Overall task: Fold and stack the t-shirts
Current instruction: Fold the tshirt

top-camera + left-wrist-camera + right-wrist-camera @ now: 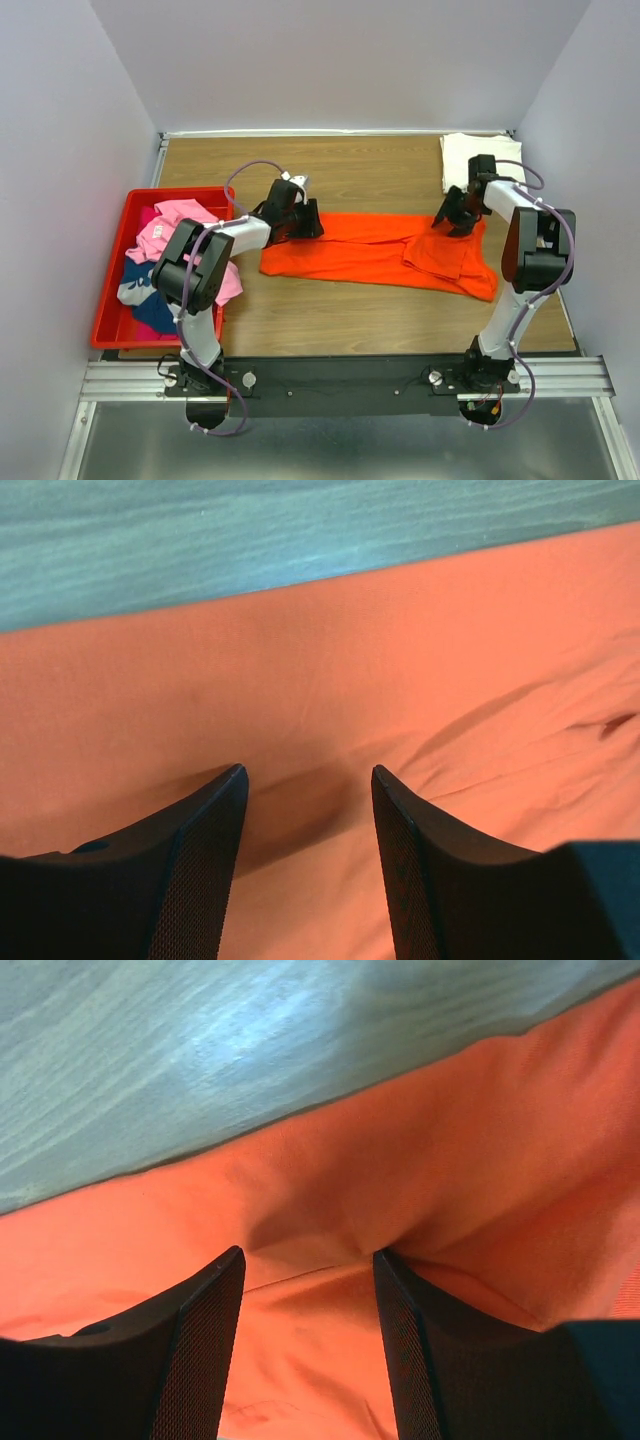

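The orange t-shirt [370, 250] lay spread across the middle of the tabletop [350, 170]. The left gripper [308, 775] sat over its far-left edge, jaws released and apart. The right gripper [308, 1253] sat over its far-right edge, jaws likewise apart, with cloth puckered between them. A cream-white t-shirt [462, 158] lay folded at the far right.

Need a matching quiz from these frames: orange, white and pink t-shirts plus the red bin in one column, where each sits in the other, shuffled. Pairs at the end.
Things
1. orange t-shirt
2. white t-shirt
3. pink t-shirt
4. red bin

Places
A. folded at the far right corner of the table
B. piled inside the bin
C. at the left edge of the table
D. spread across the middle of the table

Pairs: 1-D, 2-A, 3-B, 4-C
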You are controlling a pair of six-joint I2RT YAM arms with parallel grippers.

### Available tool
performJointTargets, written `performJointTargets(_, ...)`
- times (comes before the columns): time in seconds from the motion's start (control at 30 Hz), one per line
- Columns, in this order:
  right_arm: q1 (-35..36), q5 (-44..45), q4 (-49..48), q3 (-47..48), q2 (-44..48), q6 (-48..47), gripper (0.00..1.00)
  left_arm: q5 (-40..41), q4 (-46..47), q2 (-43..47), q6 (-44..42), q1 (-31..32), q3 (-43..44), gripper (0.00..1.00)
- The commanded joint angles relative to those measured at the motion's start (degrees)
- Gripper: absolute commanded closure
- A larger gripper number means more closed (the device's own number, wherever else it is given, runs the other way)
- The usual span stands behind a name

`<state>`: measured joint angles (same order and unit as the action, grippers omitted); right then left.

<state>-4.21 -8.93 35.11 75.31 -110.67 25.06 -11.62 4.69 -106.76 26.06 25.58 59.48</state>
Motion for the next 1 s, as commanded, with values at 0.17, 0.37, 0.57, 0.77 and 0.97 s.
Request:
performJointTargets(0.17,4.03,1.98,-3.56,0.1,-6.83,0.43,0.39,1.24,-8.47,3.13,2.85,0.52,-9.2,0.39)
performJointTargets(0.37,7.89,2.95,-3.74,4.48,-11.58,0.08,0.39,2.91,-12.42,6.91,3.91,2.36,-12.37,0.39)
performJointTargets(0.57,11.67,2.25,-3.74,11.69,-16.85,-0.01,0.38,2.04,-15.23,11.48,3.99,4.03,-15.8,0.41)
performJointTargets(0.77,13.52,0.58,-3.65,19.43,-23.52,0.43,0.37,0.54,-17.17,16.05,5.66,4.82,-20.36,0.42)
performJointTargets(0.97,15.37,-1.79,-3.56,29.09,-29.42,1.04,0.36,-0.16,-18.66,21.41,7.77,5.62,-24.32,0.42)
